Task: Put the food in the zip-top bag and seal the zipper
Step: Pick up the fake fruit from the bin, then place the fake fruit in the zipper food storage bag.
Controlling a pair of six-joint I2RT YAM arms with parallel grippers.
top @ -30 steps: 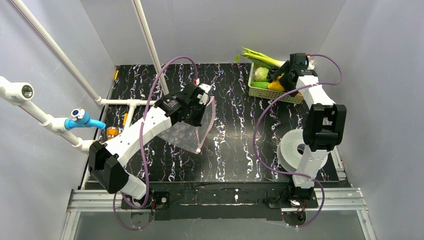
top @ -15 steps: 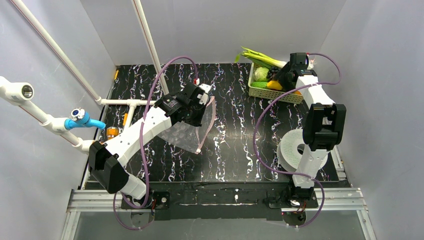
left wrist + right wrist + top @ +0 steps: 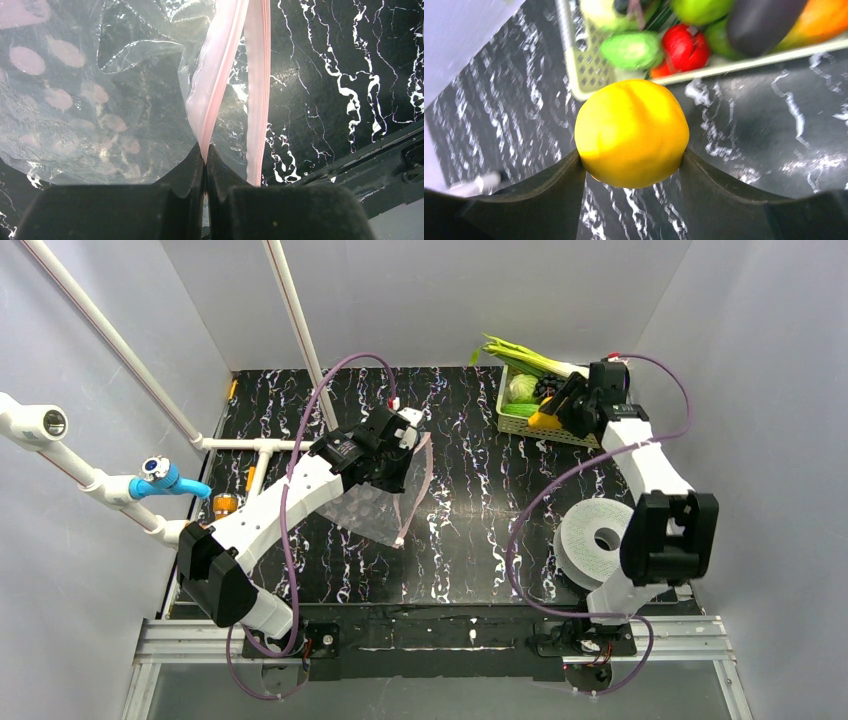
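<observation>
My left gripper point(image 3: 205, 150) is shut on one pink lip of the zipper point(image 3: 220, 65) and holds the clear zip-top bag point(image 3: 375, 505) up over the table's left-middle. The other lip point(image 3: 259, 100) hangs apart from it, so the mouth gapes. My right gripper point(image 3: 631, 157) is shut on a round yellow fruit point(image 3: 631, 132), which sits squeezed between both fingers. That fruit point(image 3: 545, 418) hangs at the near edge of the basket, far right. More food lies in the basket: green point(image 3: 631, 50), red point(image 3: 684, 45), dark purple point(image 3: 759, 22) and orange point(image 3: 824, 17) pieces.
The pale green mesh basket point(image 3: 520, 424) stands at the back right, with a leek point(image 3: 520, 355) sticking out to the left. A white roll point(image 3: 595, 540) lies near the right arm's base. White pipes and a blue valve point(image 3: 160, 475) run along the left side.
The right gripper has closed on the yellow fruit and lifted it from inside the basket to its near edge, and the arm's elbow has swung right. The left arm and bag have stayed still.
</observation>
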